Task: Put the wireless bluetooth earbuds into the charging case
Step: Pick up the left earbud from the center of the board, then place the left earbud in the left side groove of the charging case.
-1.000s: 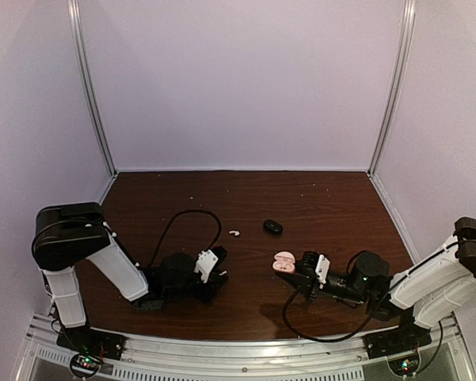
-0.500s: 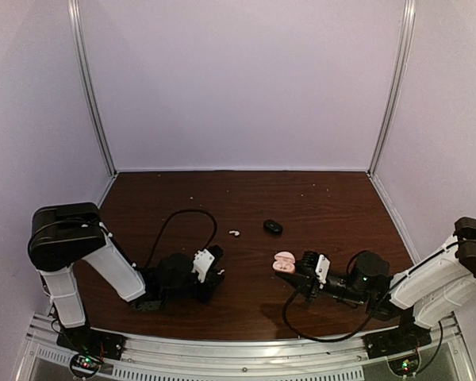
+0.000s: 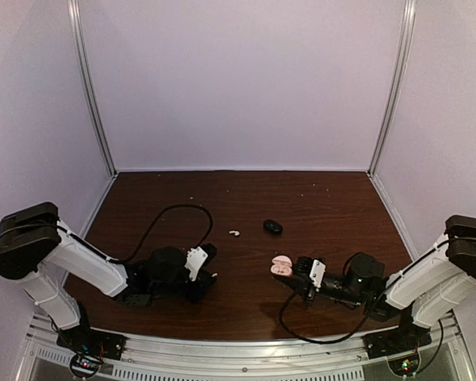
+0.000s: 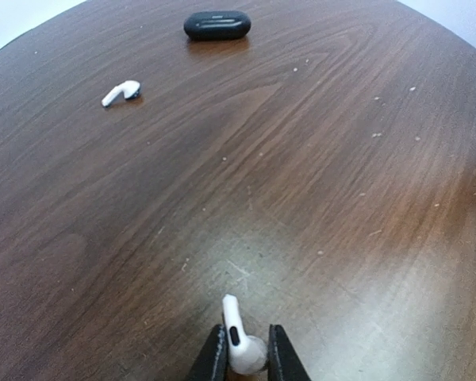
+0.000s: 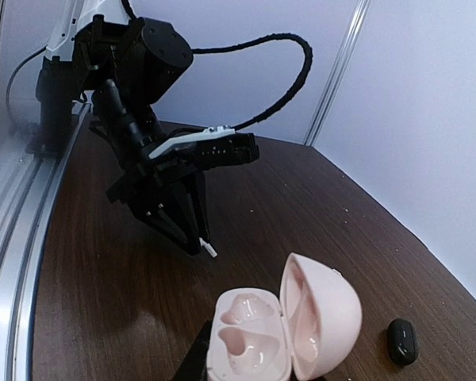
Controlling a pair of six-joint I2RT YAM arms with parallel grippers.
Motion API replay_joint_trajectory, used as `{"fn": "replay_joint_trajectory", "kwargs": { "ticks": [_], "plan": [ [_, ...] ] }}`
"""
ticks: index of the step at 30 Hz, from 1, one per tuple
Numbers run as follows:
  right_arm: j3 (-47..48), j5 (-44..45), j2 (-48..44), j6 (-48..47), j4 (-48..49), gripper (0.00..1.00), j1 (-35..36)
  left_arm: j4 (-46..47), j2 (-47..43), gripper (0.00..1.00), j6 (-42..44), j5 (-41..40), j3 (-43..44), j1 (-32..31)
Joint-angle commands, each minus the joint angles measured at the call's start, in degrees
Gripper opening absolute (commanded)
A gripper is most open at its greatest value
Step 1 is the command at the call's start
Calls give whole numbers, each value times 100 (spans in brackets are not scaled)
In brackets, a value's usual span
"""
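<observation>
While the left gripper pinched a small white plastic stemmed earbud between its narrowed fingers, with the stem poking out past the tips and clear of the dark wood-grain table, the right gripper was clamped on the base of a pale pink clamshell charging case. Its domed lid was hinged open and its two moulded wells looked bare. The pick-up seemed done and the carry to the case was the step in hand, since the two grippers were well apart with bare table between them. The next move would likely call for bringing the earbud over the open case, turning it so that its stem matched one shaped well, lowering it in and only then letting go. A slight tilt could leave so tiny a piece perched on the rim. The raised lid stood just beside the wells, so an approach from the open side looked safer. A second white stemmed earbud lay on the table farther back, near a small glossy black oval piece. That piece was a closed earbud case. Neither lay between the grippers. A black cable looped over the table behind the left arm, out of the path.
</observation>
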Motion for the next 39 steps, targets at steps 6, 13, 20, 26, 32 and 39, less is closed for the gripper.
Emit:
{"fn": "replay_joint_trajectory", "kwargs": {
  "ticks": [6,13,20,26,32,39],
  "plan": [
    [78,1,185,-899,543,5,40,-1935,-1816,7,-205,1206,336,-17],
    [224,211,504,-1540,638,4,317,-2831,-2499,6,2,1851,1001,-368],
    [402,-337,607,-1220,447,4,347,-3659,-2347,5,704,1858,1870,-904],
    [440,-778,632,-769,351,3,381,-4187,-2113,5,1150,1661,2345,-1168],
    [577,-1450,786,-186,279,3,400,-4633,-1850,4,1499,1618,2700,-1230],
    [656,-1963,1040,335,417,3,400,-4898,-1698,4,1693,1754,2894,-1239]
  ]
}}
